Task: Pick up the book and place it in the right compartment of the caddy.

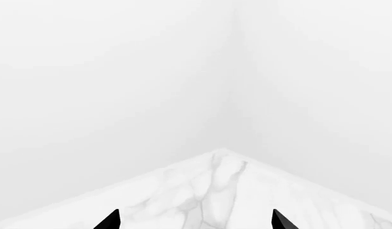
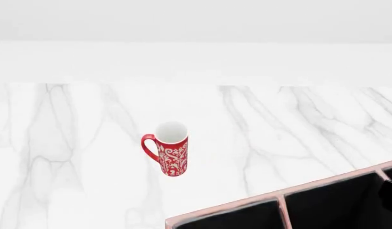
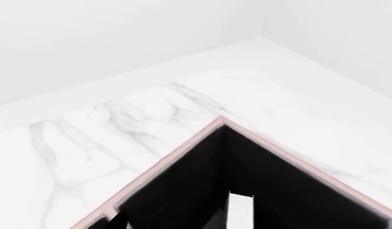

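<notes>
White marble counter, plain white walls

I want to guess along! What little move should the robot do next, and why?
Probably ease the book straight down into the caddy: its white page edges show inside the black compartment. Whether it is held is hidden.

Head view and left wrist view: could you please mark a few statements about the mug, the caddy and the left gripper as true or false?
1. The mug stands upright on the marble table. True.
2. The mug touches the caddy. False: bare marble lies between them.
3. The caddy has a black interior and pale pinkish rims. True.
4. The left gripper holds the mug. False: its fingertips are apart with nothing between them, over a bare table corner.
</notes>
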Motion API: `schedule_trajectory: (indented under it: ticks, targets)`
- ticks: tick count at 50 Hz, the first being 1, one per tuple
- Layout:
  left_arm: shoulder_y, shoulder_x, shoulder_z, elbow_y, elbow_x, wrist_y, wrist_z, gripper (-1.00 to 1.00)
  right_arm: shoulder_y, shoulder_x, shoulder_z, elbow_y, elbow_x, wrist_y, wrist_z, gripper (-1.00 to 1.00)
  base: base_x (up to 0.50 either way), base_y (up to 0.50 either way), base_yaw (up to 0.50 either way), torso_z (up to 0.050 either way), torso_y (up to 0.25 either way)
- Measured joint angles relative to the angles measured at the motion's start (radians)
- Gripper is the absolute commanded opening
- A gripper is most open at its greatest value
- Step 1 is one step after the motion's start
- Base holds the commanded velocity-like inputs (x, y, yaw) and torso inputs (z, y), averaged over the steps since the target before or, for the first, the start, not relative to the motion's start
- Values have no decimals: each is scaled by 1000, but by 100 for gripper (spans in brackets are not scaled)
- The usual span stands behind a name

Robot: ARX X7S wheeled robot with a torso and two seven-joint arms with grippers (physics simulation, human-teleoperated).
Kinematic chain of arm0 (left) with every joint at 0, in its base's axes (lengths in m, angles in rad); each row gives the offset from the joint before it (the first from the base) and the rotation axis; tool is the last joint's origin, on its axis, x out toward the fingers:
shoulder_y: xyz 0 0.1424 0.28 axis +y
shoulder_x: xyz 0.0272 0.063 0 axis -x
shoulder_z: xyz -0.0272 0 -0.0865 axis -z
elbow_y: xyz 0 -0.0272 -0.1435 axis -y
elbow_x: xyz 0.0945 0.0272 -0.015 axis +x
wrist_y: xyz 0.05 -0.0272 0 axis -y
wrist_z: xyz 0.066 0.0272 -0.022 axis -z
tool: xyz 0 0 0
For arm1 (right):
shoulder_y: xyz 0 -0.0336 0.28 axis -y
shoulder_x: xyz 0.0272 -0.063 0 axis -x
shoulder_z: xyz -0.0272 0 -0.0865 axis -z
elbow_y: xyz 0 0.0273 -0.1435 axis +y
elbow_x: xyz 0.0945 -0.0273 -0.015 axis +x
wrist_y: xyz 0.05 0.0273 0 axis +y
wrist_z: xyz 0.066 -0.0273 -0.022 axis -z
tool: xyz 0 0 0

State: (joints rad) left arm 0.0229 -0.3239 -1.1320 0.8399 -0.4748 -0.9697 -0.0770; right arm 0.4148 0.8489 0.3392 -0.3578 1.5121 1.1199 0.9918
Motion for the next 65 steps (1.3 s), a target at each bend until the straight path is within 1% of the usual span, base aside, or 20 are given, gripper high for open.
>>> schedule_trajectory:
  ticks: [12,16,19,25,33,39,46,50,55,65]
  targets:
    - [-13,-13,19,12,-7,-19,-15,100,40,11,-31,-20,-4,4,4,100,0,0,0,0,0]
    - [-32,-26,53,20,-8,-35,-30,100,88,13,-62,-31,-3,11,10,100,0,0,0,0,0]
    - [-54,-40,100,24,-6,-47,-47,100,132,9,-95,-34,-8,17,12,100,0,0,0,0,0]
    - [-121,-67,257,11,11,-62,-91,100,216,-15,-168,-35,-30,25,3,100,0,0,0,0,0]
    - [-249,-83,553,-62,54,-47,-144,100,310,-66,-270,-25,-83,24,-28,100,0,0,0,0,0]
    - [-356,-70,768,-134,83,-25,-164,100,357,-110,-343,-8,-136,12,-66,100,0,0,0,0,0]
    - [-466,-34,969,-219,106,9,-167,100,395,-163,-427,18,-207,-11,-120,100,0,0,0,0,0]
    - [-517,-9,1059,-261,114,29,-164,100,412,-193,-474,36,-247,-26,-150,100,0,0,0,0,0]
    - [-566,18,1143,-300,119,46,-159,100,430,-226,-525,55,-289,-42,-183,100,0,0,0,0,0]
    - [-632,56,1248,-344,120,61,-151,100,460,-279,-601,83,-347,-67,-230,100,0,0,0,0,0]
